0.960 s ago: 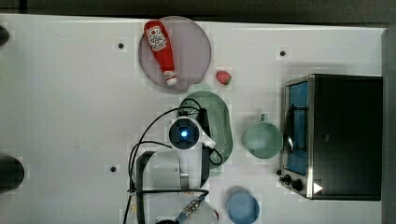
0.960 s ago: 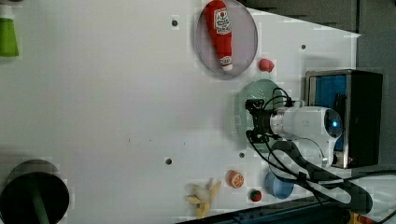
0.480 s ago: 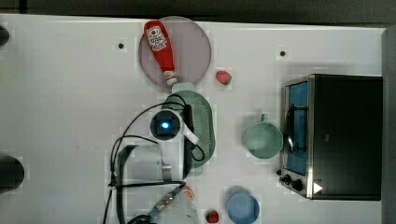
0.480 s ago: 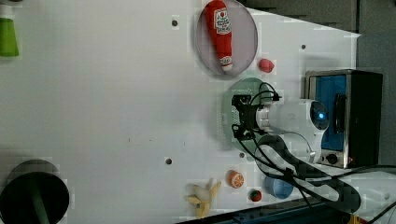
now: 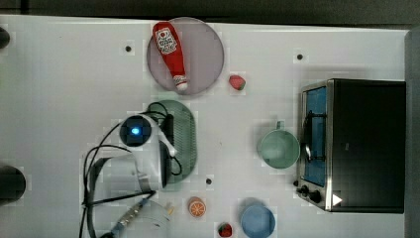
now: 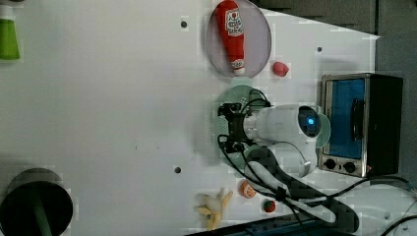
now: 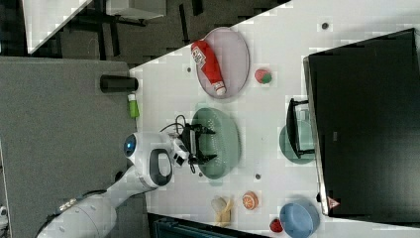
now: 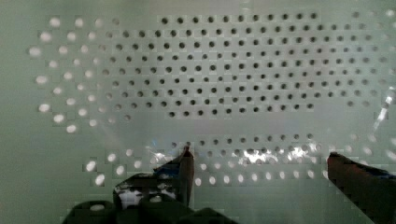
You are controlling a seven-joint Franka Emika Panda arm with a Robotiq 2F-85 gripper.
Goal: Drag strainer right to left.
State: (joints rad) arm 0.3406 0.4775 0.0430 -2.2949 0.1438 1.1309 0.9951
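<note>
In the top view, the pale green oval plastic strainer (image 5: 184,141) is lying below the ketchup plate (image 5: 208,54) | right view: gripper (image 7: 200,145) is lowered into it, dragging it left | wrist view: jaws are gaping wide inside the perforated basin, grasping nothing.

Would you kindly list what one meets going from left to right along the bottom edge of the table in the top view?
Orange slice → strawberry → blue bowl → toaster oven.
</note>
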